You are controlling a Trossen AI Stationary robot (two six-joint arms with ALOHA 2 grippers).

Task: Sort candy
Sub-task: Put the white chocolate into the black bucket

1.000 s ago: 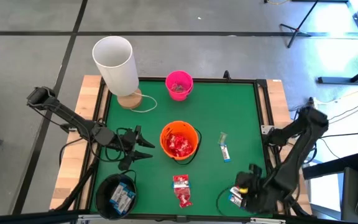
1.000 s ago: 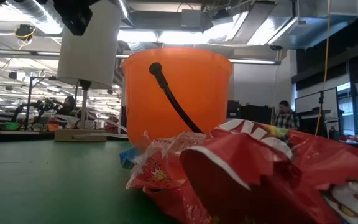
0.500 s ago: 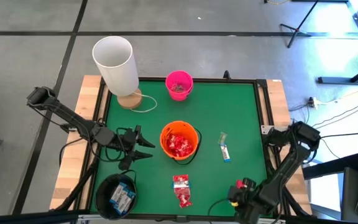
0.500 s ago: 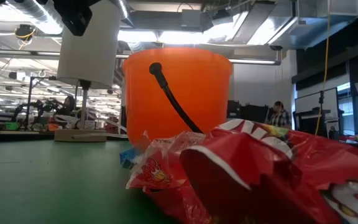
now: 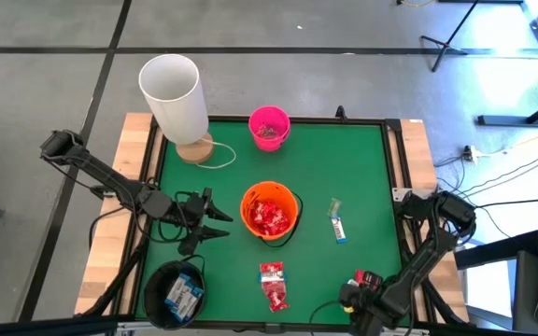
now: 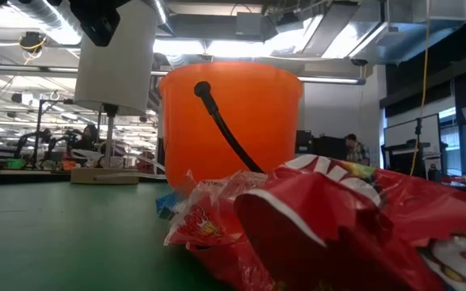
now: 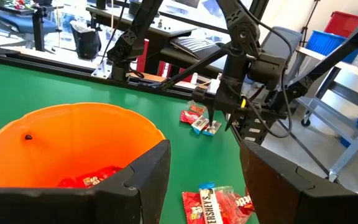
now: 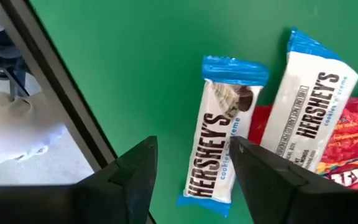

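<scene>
Grey concrete floor (image 5: 344,28) surrounds the table, with ceiling strip lights (image 6: 23,52) and cluttered workbenches (image 6: 39,153) behind.

The orange bucket (image 5: 270,212) stands mid-table. Behind it: the pink bucket (image 5: 269,127). Before it: red candy packets (image 5: 273,285). To its right: two bars (image 5: 337,222). Front-left: the black bucket (image 5: 174,294).

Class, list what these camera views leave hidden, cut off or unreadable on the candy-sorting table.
- Orange bucket, low view: its base sits behind the red packets lying close to the lens.
- Black bucket, low view: it is outside the frame.
- Right hand, high view: the arm covers the candy below it.
- Pink bucket, high view: contents too small to identify.
</scene>
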